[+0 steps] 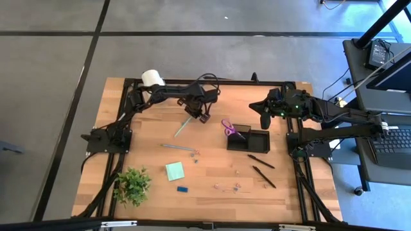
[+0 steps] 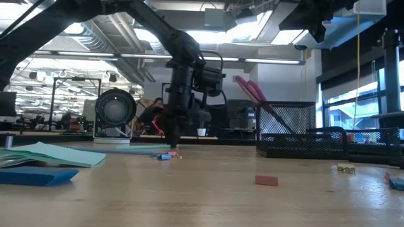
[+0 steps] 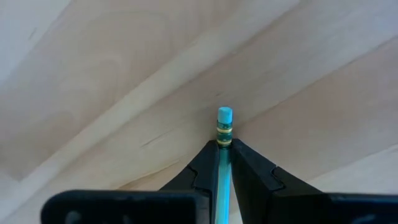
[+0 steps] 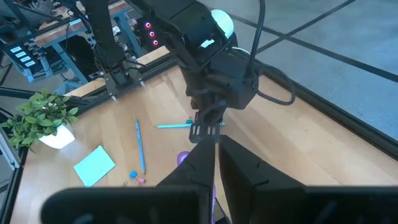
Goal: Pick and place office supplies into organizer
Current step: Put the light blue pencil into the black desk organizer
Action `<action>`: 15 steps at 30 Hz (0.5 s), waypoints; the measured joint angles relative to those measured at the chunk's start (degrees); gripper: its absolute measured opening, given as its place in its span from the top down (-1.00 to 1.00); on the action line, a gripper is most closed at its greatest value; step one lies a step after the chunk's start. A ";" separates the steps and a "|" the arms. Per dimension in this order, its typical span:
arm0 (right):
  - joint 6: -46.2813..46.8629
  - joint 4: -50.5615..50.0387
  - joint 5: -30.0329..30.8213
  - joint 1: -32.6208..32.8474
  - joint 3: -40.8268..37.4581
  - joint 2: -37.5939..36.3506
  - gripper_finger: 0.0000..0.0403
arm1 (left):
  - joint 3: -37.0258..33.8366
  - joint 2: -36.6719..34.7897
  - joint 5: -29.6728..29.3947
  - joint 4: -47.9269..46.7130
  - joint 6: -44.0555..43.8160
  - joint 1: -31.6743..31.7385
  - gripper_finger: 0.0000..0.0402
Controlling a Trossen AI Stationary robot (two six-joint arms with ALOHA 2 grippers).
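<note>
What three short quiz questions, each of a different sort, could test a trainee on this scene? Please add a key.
1. True or false: the left gripper is shut on a teal pencil.
2. Where are the purple scissors? A) in the organizer B) beside the plant C) in the right gripper
3. Fill in: two black pens lie on the ____.

Key: 1 true; 2 A; 3 table

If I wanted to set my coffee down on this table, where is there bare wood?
Bare wood lies between the left gripper holding a pencil and the potted plant, and between the notepad and the black pens. It is crowded at the organizer with the scissors, near the right gripper, and among small bits near the front edge.
</note>
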 joint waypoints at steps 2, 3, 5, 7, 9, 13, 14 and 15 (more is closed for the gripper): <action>0.00 0.00 0.00 -0.01 0.00 0.00 0.86 | 0.00 0.00 -1.88 0.15 0.14 -0.56 0.83; 0.01 -0.02 0.00 -0.02 0.00 0.00 0.86 | -0.01 -0.20 -3.11 0.12 0.59 -0.75 0.84; 0.01 0.00 0.00 -0.02 0.00 -0.02 0.86 | -0.23 -0.83 -4.26 0.36 1.63 -1.00 0.88; 0.01 -0.02 0.00 0.00 0.02 -0.02 0.86 | 0.03 -1.46 -3.68 0.16 2.35 -1.07 0.92; 0.01 0.00 0.00 -0.02 0.00 -0.02 0.86 | 0.63 -2.31 -2.85 0.01 3.89 -1.03 0.94; 0.07 0.00 0.01 -0.02 0.00 -0.02 0.86 | 0.98 -3.44 3.06 0.63 7.48 -0.95 0.93; 0.08 -0.01 0.02 -0.02 0.00 -0.02 0.86 | 0.98 -3.86 4.75 0.63 8.28 -1.14 0.93; 0.12 -0.02 0.00 -0.02 0.00 -0.02 0.86 | 1.01 -4.28 6.82 0.49 8.99 -1.30 0.92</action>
